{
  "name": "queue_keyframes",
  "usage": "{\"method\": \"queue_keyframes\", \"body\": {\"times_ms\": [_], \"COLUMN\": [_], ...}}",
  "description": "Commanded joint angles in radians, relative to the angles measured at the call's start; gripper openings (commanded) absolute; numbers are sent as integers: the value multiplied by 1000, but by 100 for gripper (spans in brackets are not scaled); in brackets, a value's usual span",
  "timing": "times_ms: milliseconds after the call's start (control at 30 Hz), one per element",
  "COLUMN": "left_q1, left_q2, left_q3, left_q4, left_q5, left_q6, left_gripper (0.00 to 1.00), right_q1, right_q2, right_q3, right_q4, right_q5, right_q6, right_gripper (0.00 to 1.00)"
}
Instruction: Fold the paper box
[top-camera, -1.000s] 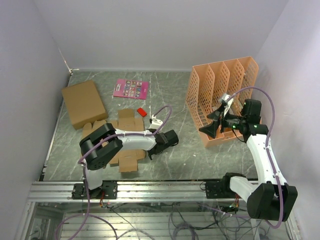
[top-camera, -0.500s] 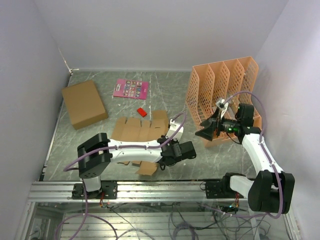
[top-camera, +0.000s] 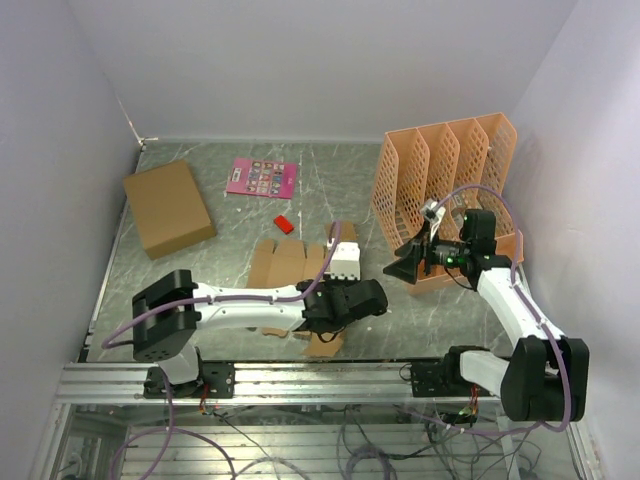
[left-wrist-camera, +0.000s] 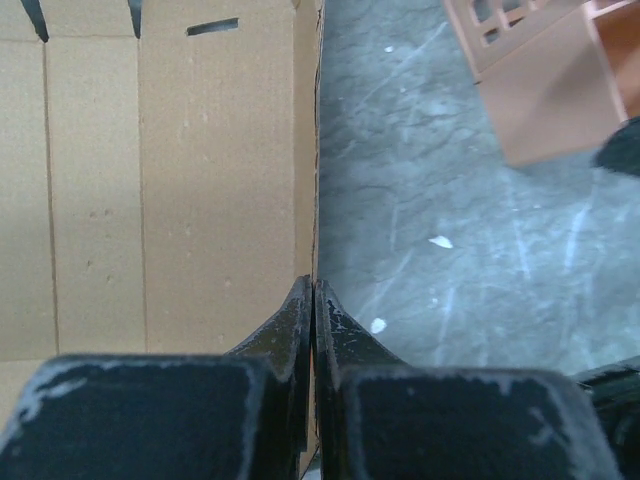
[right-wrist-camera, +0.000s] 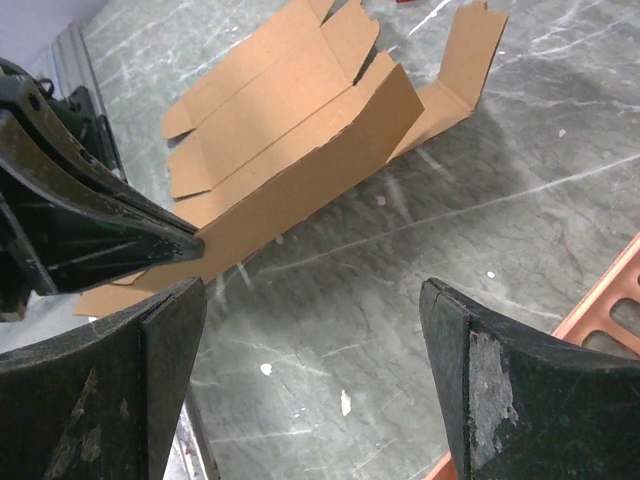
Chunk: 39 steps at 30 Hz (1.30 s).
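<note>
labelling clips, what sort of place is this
Likely a robotics lab test cell: the left arm and right arm bolted to an aluminium rail, plain white walls boxing in the table, loose cables underneath.

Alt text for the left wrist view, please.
The black left gripper is shut on the right edge of the brown creased cardboard paper box. Grey marbled table to its right; orange plastic file rack corner at top right.

An orange plastic slotted file rack (top-camera: 445, 190) is seen just behind the right gripper (right-wrist-camera: 312, 290). Beyond the left gripper (left-wrist-camera: 314, 285), a small red block (top-camera: 284, 224) is set near. A pink printed card (top-camera: 262, 177) is placed farther off. A large flat brown cardboard box (top-camera: 168, 207) is set well to its left. All are borne by a grey-green marbled tabletop (top-camera: 340, 190).
</note>
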Motion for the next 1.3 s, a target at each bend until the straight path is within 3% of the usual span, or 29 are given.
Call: {"method": "queue_keyframes", "body": {"times_ms": [0,367,700,800,933,1100,1267], "left_q1": [7,123,160,160,159,160,151], "left_q2": [-58,-135,-107,-98,-80,-43,-5], "left_q3": [-43,-214,-214,-218,-235,-224,-193], "left_q4": [169,482,544,570,607,641,641], "left_q5": [33,234,303,317,326,360,373], "left_q6": [-66,-134,-131,-103,-95,-85,-67], "left_gripper": [7,7,7,7,7,7,7], "right_q1": [43,73,86,87,87,87,90], "right_q2": [-53,-86,-34,-13,3,21,49], "right_q3": [-37,-49,-18,-13,-32,-49,-36], "right_q4": [60,44,14,31,143,217,201], "right_q5": [67,100,121,123,219,191,220], "right_q6": [-36,-101,-98,-58,138,293,304], "right_gripper": [87,87,87,87,86,84,82]}}
